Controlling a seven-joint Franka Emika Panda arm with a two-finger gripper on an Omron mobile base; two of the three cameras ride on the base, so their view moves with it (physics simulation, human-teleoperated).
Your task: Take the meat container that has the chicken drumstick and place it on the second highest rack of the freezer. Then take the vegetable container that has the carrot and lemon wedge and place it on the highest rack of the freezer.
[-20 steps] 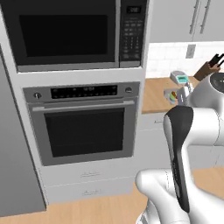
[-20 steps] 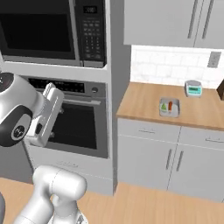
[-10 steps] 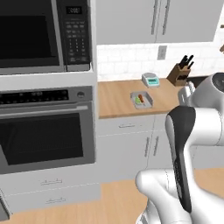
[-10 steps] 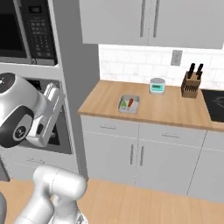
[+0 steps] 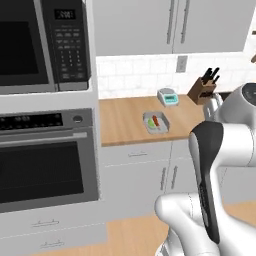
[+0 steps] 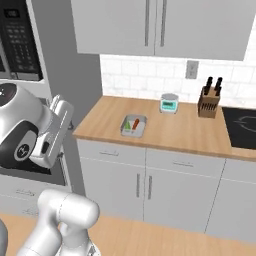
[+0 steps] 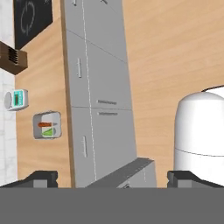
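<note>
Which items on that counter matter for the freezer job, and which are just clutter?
Job items:
- vegetable container, on the wooden counter
- carrot inside it
- lemon wedge inside it, beside the carrot

Just there:
- knife block
- small teal-faced scale
- cooktop
- microwave
- wall oven

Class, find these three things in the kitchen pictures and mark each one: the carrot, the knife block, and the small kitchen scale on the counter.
carrot (image 6: 135, 123), right base view, middle of the orange stick in the tray.
knife block (image 6: 207, 103), right base view, front face of the wooden block.
kitchen scale (image 5: 168, 97), left base view, its teal top face.
</note>
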